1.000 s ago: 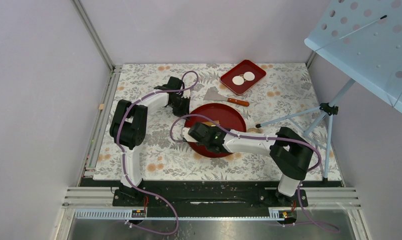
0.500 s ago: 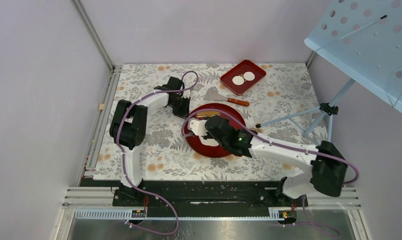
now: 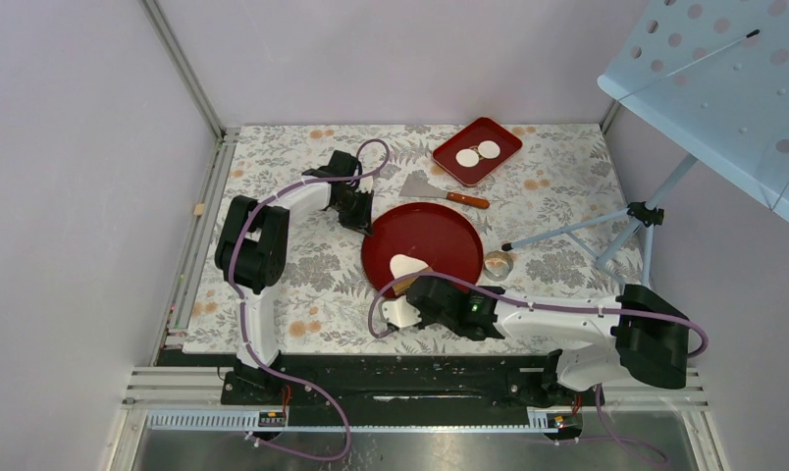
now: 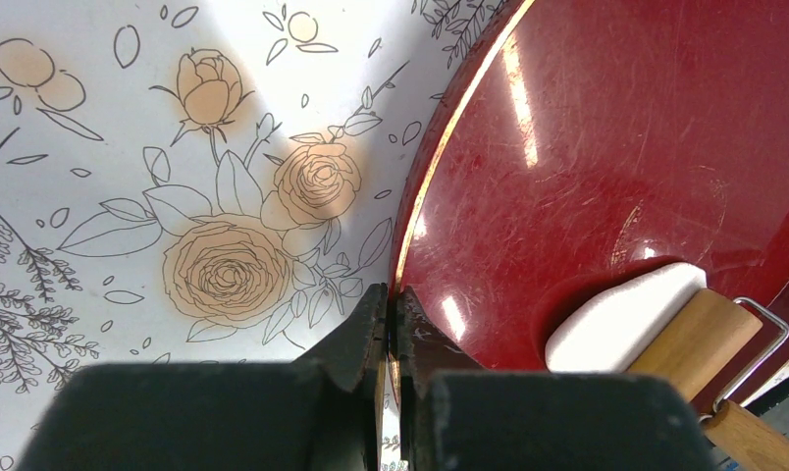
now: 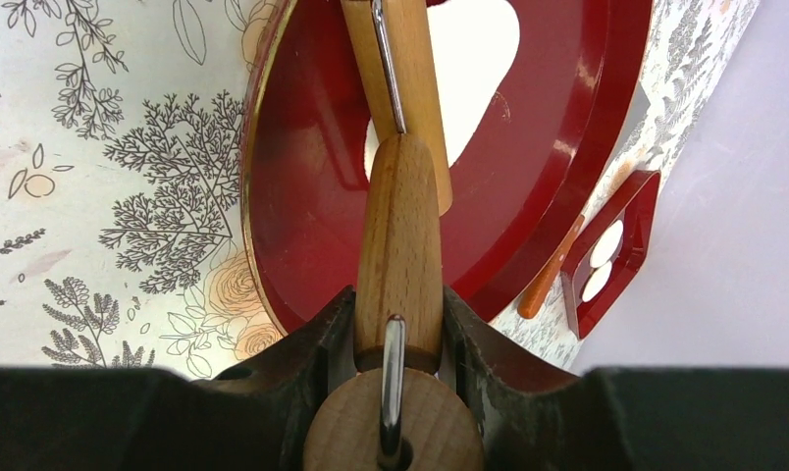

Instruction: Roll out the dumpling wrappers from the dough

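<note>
well, the left gripper (image 4: pixel 389 329) is pinched tight on the left rim of the plate (image 3: pixel 440 231). the dough (image 3: pixel 406 265) lies as a flattened white patch on the plate's near part. the right gripper (image 5: pixel 400 329) clamps a wooden roller (image 5: pixel 400 226) by its handle, the drum resting at the dough's near edge. a ring cutter (image 3: pixel 498 264) sits just right of the plate. two wrappers (image 3: pixel 467 157) lie side by side in the tray (image 3: pixel 508 135) at the back, with a spatula (image 3: pixel 440 191) between tray and plate.
</note>
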Tool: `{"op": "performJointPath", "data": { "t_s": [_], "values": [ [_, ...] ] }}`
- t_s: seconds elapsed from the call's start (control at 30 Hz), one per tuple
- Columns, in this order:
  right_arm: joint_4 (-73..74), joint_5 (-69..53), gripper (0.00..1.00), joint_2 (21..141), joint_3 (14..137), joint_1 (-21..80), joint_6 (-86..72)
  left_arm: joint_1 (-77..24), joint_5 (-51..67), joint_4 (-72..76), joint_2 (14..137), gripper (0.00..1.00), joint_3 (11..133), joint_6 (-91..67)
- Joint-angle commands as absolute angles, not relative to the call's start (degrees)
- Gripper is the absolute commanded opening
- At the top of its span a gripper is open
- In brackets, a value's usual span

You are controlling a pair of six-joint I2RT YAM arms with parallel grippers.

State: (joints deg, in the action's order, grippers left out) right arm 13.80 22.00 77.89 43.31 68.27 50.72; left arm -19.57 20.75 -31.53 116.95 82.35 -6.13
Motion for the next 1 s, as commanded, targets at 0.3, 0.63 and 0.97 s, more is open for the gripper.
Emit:
{"op": "performJointPath", "data": {
  "t_s": [0.3,0.63,0.97],
  "values": [
    [16.4,17.1,0.0,87.4,43.6,68.1,49.5,-19.2,15.7,-29.8,116.9,0.0,81.0,-6.3],
    [17.6,13.0,0.0,94.7,46.2,64.8,47.4,-19.1,16.2,-29.7,116.9,0.0,81.0,-6.2],
    [16.1,14.0,0.0,102.4,51.0,62.8,48.0,-19.1,16.3,-29.7,116.9,0.0,81.0,-6.2]
  ]
}}
